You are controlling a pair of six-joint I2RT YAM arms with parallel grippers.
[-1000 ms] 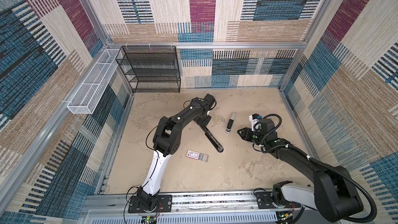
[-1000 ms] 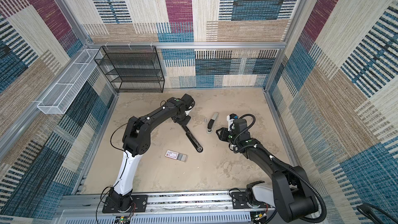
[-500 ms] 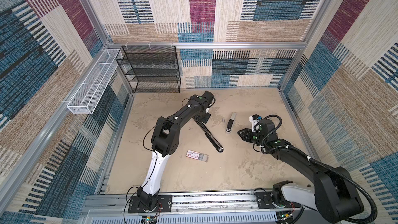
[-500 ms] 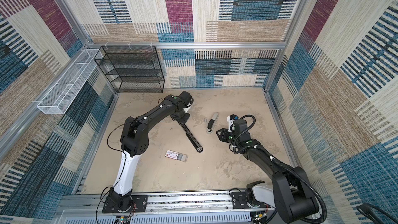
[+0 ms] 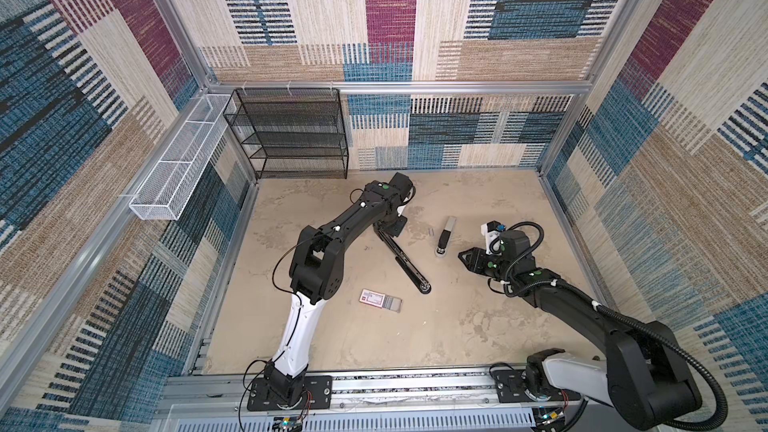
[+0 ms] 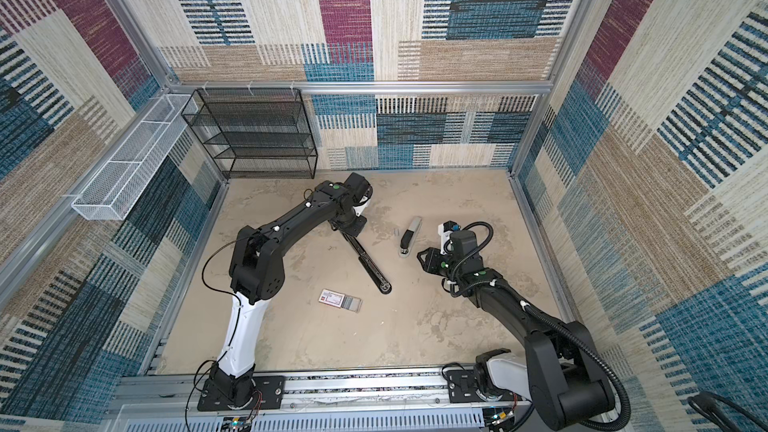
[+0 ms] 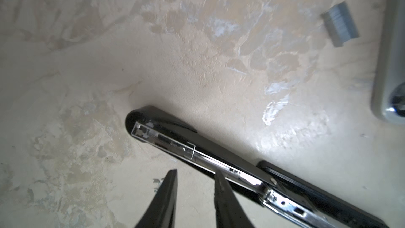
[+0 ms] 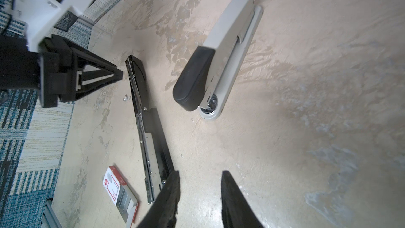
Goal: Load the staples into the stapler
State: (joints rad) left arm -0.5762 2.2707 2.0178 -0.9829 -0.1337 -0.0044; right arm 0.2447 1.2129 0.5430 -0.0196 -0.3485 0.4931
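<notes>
Hovering left gripper over open black stapler, fingers apart, empty. Right gripper fingers apart, empty. Staples lie apart from both.

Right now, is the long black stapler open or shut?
Open. The long black stapler lies folded out flat, its shiny metal channel showing.

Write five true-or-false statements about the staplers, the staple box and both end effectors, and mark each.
1. The staple box lies on the table, with staples showing. True.
2. The black stapler lies folded shut. False: it lies opened out flat.
3. The left end effector grips the staple box. False: it is empty, beside the black stapler.
4. The grey stapler is closed. True.
5. The right end effector holds the grey stapler. False: its jaws are empty.
</notes>
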